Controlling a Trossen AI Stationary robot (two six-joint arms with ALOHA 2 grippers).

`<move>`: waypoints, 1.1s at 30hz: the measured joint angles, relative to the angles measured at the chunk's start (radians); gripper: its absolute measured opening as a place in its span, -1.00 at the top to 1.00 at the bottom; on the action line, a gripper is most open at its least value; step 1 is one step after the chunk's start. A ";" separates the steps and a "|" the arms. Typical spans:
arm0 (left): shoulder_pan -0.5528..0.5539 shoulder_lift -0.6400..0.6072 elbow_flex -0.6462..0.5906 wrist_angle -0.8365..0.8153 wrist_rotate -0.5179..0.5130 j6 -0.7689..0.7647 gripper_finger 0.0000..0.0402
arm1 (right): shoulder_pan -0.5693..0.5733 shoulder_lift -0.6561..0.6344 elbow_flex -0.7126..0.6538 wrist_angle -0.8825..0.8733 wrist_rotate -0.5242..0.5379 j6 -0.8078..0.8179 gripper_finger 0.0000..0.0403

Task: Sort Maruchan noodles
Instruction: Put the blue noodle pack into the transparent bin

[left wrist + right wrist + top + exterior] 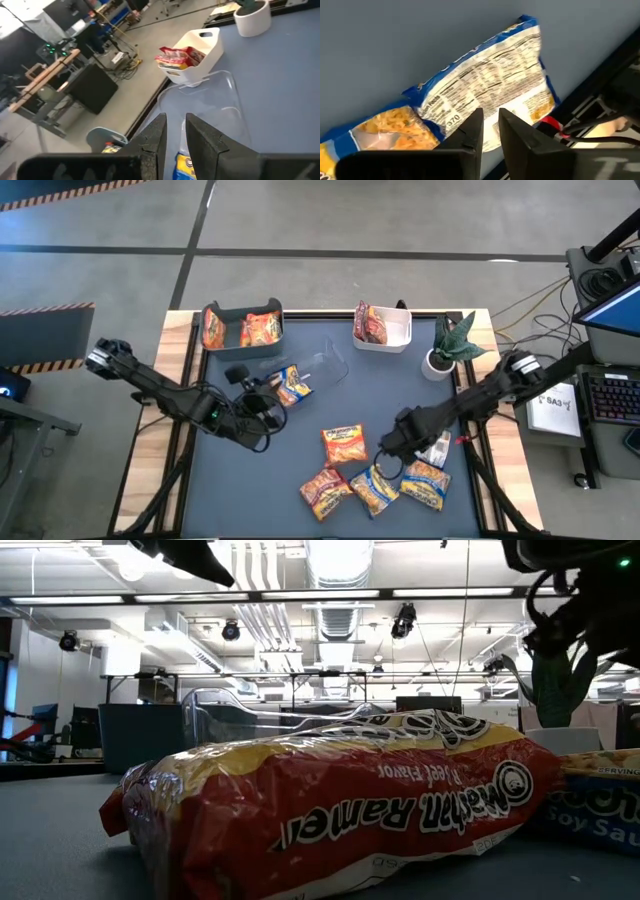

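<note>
Several Maruchan noodle packets lie flat near the mat's front: orange ones (343, 444) (325, 490), blue-yellow ones (375, 490) (425, 483), and one lying label-back up (490, 95). My right gripper (395, 445) (490, 127) points down just above that last packet, shut with nothing between its fingers. My left gripper (272, 395) (173, 137) is left of the clear bin (320, 365), nearly shut above a blue-yellow packet (292, 385). In the low view an orange-red packet (350, 800) fills the foreground. My left gripper has nothing between its two fingers. The fingers come nearly level from the table's left side. The packet lies below and beyond them in the clear bin.
A dark bin (242, 328) with orange packets stands at the far left of the mat, a white bin (382, 327) with dark red packets at the far middle, and a potted plant (450, 345) at the far right. The bare mat's middle (360, 395) is free.
</note>
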 joint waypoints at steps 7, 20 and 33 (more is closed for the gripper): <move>0.000 0.000 0.000 -0.002 -0.040 0.000 0.73 | 0.044 0.048 -0.033 0.002 -0.004 0.013 0.95; 0.000 0.003 0.000 0.024 -0.046 0.000 0.73 | 0.046 0.084 -0.030 0.224 0.348 -0.015 0.96; 0.000 0.026 0.000 0.154 0.249 0.016 0.75 | 0.047 -0.183 0.006 0.226 0.544 -0.103 0.96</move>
